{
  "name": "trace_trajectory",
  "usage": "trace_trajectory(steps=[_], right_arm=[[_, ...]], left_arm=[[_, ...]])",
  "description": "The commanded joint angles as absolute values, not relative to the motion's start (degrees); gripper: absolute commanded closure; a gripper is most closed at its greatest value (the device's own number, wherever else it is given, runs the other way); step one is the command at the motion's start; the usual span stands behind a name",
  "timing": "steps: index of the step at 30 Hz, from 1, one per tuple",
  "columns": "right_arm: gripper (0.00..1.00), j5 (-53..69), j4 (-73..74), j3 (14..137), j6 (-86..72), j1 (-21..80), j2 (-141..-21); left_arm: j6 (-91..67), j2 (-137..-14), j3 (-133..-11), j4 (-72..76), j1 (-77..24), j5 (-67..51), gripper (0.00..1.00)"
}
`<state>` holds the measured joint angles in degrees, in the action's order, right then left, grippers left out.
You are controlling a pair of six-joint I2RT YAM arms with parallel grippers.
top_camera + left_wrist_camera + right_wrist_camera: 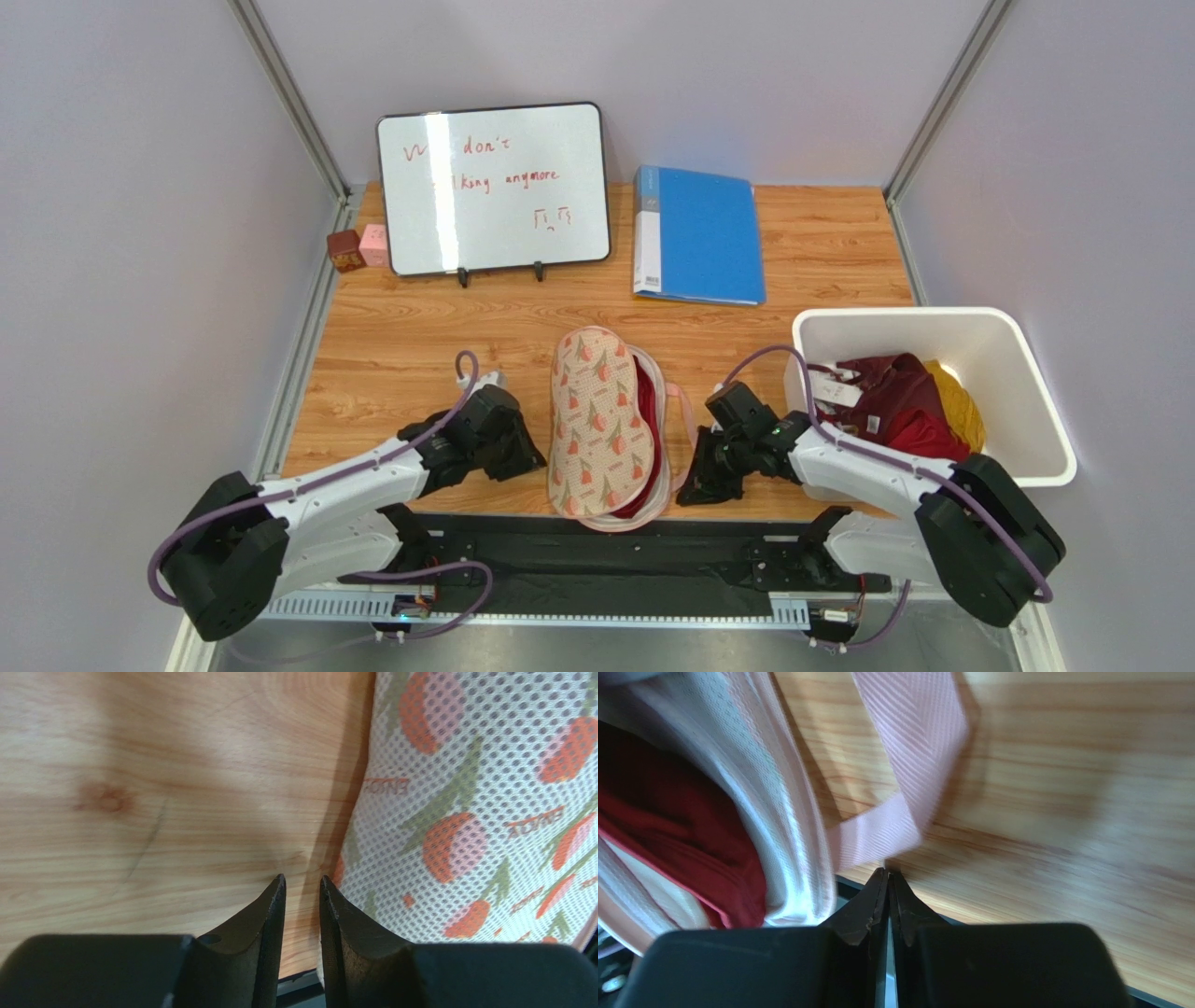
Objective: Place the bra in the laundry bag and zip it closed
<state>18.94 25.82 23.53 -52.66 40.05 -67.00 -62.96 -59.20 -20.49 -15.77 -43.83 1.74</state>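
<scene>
The laundry bag (596,420) lies lengthwise mid-table, its leaf-print flap on top and its right side gaping. The dark red bra (651,409) shows inside that gap, and again against the pale lining (784,805) as red cloth (682,826). My left gripper (533,455) sits low at the bag's left edge. Its fingers (302,878) stand a narrow gap apart over bare wood, the mesh (477,812) just to their right. My right gripper (694,487) is at the bag's right side. Its tips (888,873) are pressed together on the lower edge of the bag's pink ribbon loop (910,756).
A white bin (1031,399) holding red and yellow clothes (905,399) stands to the right, close to the right arm. At the back are a whiteboard (491,189), a blue folder (697,234) and two small blocks (358,248). A black rail (603,546) runs along the near edge.
</scene>
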Motion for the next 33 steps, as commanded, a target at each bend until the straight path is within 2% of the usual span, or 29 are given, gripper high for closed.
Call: trace_trajectory(steps=[1, 4, 9, 14, 16, 19, 20, 21, 23, 25, 28, 33], right_arm=[[0.94, 21.35, 15.13, 22.85, -58.44, 40.43, -72.24], [0.95, 20.48, 13.71, 24.87, -58.89, 40.26, -75.58], [0.96, 18.02, 15.46, 31.01, -52.93, 32.71, -80.31], [0.94, 15.91, 23.27, 51.65, -40.01, 27.51, -93.84], [0.94, 15.82, 26.00, 62.76, -35.78, 27.42, -101.98], [0.92, 12.51, 31.89, 72.57, -32.61, 27.51, -109.13], [0.91, 10.65, 34.60, 76.95, -32.26, 27.51, -110.03], [0.90, 9.33, 35.59, 78.47, -31.82, 27.34, -110.47], [0.86, 6.61, 39.18, 81.46, -30.15, 27.51, -109.87], [0.82, 5.63, 39.73, 80.08, -29.45, 27.42, -107.51], [0.74, 5.01, 39.81, 73.41, -29.09, 27.86, -100.13], [0.51, 4.22, 40.60, 57.87, -28.83, 33.56, -82.75]], left_arm=[[-64.07, -62.22, -19.25, -9.94, -44.47, 0.35, 0.69], [-65.04, -63.10, -19.86, -8.44, -47.44, 0.44, 0.70], [-70.20, -62.85, -21.44, -13.08, -54.04, 6.40, 0.69], [-78.83, -55.48, -19.34, -22.57, -58.36, 12.48, 0.66], [-78.75, -52.05, -18.11, -24.94, -58.36, 11.78, 0.70], [-74.73, -46.52, -19.94, -30.99, -58.36, 11.86, 0.69], [-74.10, -44.93, -20.82, -32.85, -58.36, 13.34, 0.66], [-72.87, -43.43, -22.57, -34.18, -58.27, 14.14, 0.55], [-68.50, -39.82, -24.86, -38.21, -56.52, 15.03, 0.44], [-67.16, -38.07, -28.38, -42.25, -51.63, 14.68, 0.38], [-60.57, -36.39, -30.84, -41.92, -44.59, 9.77, 0.37], [-50.48, -38.14, -36.02, -41.66, -35.44, 6.43, 0.37]])
